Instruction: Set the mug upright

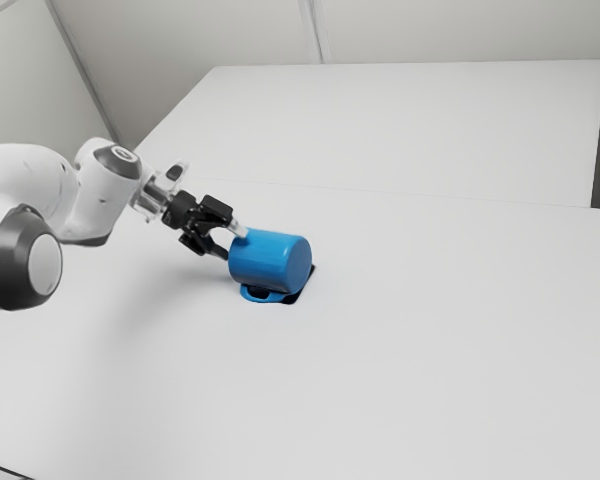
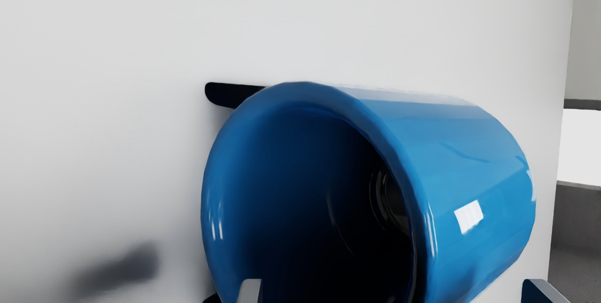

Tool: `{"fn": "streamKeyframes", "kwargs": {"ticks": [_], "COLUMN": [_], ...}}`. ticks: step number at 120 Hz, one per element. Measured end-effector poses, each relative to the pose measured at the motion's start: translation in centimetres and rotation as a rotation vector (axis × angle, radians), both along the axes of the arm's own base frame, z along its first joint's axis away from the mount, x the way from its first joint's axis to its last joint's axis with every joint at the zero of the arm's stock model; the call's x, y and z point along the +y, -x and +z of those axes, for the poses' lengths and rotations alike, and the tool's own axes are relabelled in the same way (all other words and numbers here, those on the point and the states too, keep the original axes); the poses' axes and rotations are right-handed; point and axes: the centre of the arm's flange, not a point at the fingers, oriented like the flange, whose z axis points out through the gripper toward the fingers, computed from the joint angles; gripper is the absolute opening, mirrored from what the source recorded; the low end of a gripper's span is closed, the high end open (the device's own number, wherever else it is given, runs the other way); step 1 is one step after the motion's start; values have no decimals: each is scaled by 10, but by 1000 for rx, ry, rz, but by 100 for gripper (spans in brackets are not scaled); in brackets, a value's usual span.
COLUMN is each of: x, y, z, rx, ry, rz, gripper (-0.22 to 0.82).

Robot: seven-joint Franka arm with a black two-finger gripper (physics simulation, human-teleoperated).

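On the table point(image 1: 440, 340), my gripper point(image 1: 233, 243) stands wide, left of the mug point(image 1: 268, 261) in the exterior view. The mug lies on its side, mouth toward me, handle point(image 1: 267, 299) near; I judge the whole righting is left.

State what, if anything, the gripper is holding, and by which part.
Nothing is held: the gripper stands wide open at the mouth of the mug.
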Motion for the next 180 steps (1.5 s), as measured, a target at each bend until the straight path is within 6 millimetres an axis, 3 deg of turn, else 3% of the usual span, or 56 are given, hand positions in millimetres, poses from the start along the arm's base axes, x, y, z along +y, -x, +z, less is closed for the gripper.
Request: {"fn": "streamKeyframes", "kwargs": {"ticks": [32, 77, 105, 119, 150, 180], "x": [-8, -14, -23, -25, -31, -47], "y": [-8, 0, 0, -1, 4, 3], "z": [-3, -7, -11, -8, -12, 0], "rx": [-69, -106, -125, -138, -139, -169], "ry": [99, 147, 188, 200, 265, 336], "rz": [-21, -44, -29, -28, -12, -15], "gripper": [60, 60, 54, 43, 2, -14]}}
